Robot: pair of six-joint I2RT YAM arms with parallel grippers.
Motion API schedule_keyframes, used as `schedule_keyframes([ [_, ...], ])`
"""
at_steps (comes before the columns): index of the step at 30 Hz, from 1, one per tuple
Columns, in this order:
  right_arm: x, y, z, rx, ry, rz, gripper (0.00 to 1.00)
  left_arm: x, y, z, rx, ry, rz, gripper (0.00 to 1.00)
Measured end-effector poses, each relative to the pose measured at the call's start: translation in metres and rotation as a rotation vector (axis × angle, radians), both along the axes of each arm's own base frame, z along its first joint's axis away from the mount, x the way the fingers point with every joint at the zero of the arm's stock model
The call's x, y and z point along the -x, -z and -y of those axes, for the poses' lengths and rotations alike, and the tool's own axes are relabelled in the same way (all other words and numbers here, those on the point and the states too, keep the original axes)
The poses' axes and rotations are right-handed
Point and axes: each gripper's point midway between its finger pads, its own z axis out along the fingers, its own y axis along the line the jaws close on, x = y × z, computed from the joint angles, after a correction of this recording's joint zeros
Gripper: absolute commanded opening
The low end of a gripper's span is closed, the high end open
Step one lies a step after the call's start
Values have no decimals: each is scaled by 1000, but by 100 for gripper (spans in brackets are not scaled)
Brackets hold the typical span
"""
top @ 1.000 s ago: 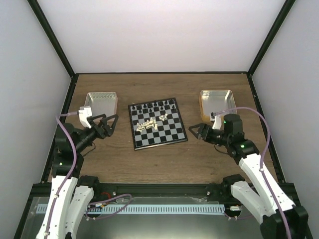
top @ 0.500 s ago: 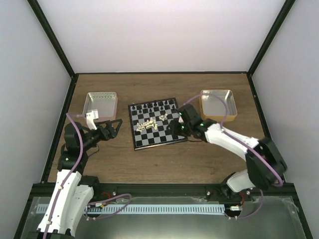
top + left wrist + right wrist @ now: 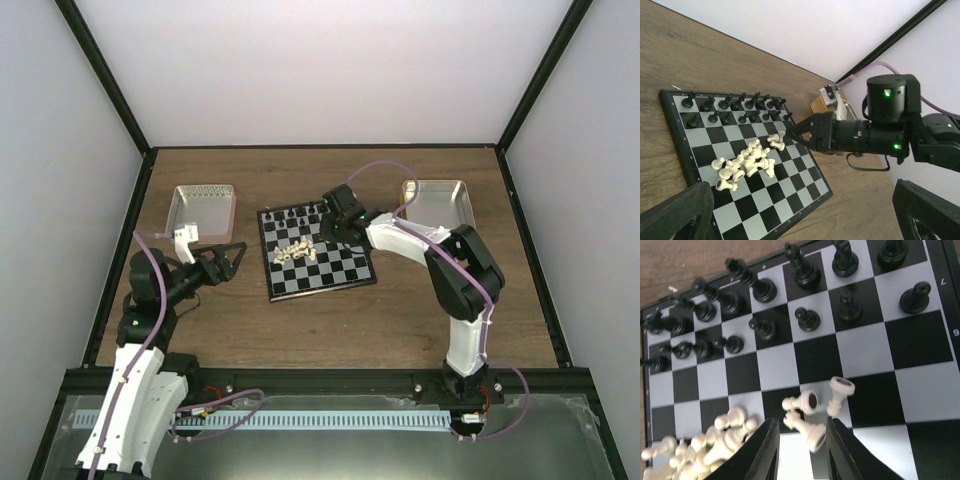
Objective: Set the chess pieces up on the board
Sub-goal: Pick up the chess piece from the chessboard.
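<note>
Top external view, counter downward in size. Mid-counter lies the board, with black pieces standing on its two far rows and the chess pieces toppled in a heap near its middle. The right gripper hangs low over the board, jaws spread astride a small fallen cluster just right of the heap. A clean pick probably means centring on one piece, pinching its stem, and lifting clear of neighbours before standing it on a near row. The left gripper sits left of the board, jaws spread wide and holding nothing. Of the metal trays, far left and far right, neither shows a piece inside.
</note>
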Motion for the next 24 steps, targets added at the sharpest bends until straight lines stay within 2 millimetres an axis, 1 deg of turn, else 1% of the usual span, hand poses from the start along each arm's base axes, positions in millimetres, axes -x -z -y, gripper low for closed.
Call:
schedule_keyframes([
  [4, -11, 5, -4, 22, 11, 2, 26, 0, -1, 1, 5, 4, 1, 100],
  [7, -8, 11, -1, 40, 14, -15, 26, 1, -2, 1, 7, 6, 4, 100],
  [10, -7, 13, 0, 47, 11, -24, 26, 0, -3, 1, 8, 5, 9, 100],
  [16, -3, 17, -1, 53, -13, -38, 22, 0, -2, 1, 8, 5, 6, 99],
  [21, 1, 30, -2, 65, -34, -69, 21, 0, -2, 1, 8, 5, 3, 99],
  [24, 2, 34, -2, 71, -42, -79, 18, 0, -2, 1, 8, 5, 4, 99],
])
